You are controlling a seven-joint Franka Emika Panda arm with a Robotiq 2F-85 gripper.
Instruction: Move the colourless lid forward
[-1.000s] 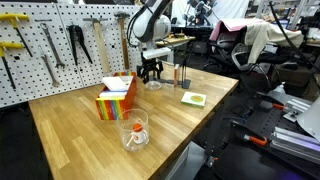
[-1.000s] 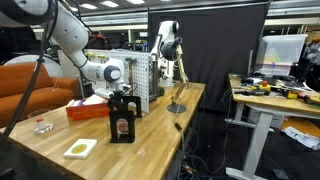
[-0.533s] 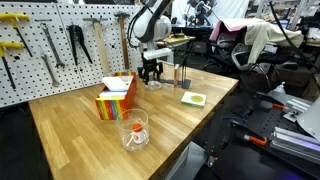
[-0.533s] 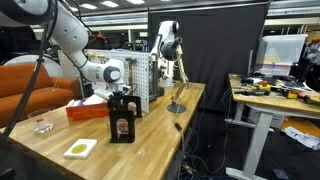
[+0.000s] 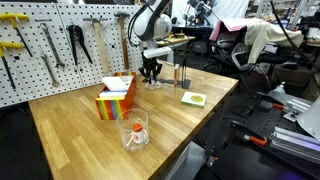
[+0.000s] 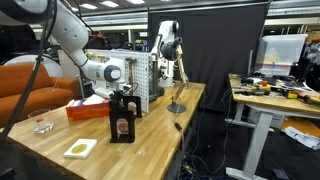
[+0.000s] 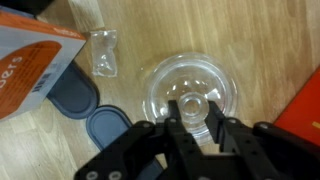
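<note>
Right, my jaws down over the colourless lid [image 7: 190, 92], fingers [image 7: 218, 128] clenched on its raised centre knob, lid flat on the wooden table [image 7: 270, 45], in an exterior view the lid [image 5: 153, 85] close by the pegboard [image 5: 60, 45], orange-and-white box [image 7: 35, 60] off to one side.

i'm looking at a workshop-style lab: a pegboard [image 5: 50, 55] is holding pliers [image 5: 76, 42] and yellow-handled tools [image 5: 12, 45] behind the wooden workbench [image 5: 80, 130], and a cluttered desk [image 6: 262, 92] is carrying a monitor [image 6: 284, 50] nearby.
</note>
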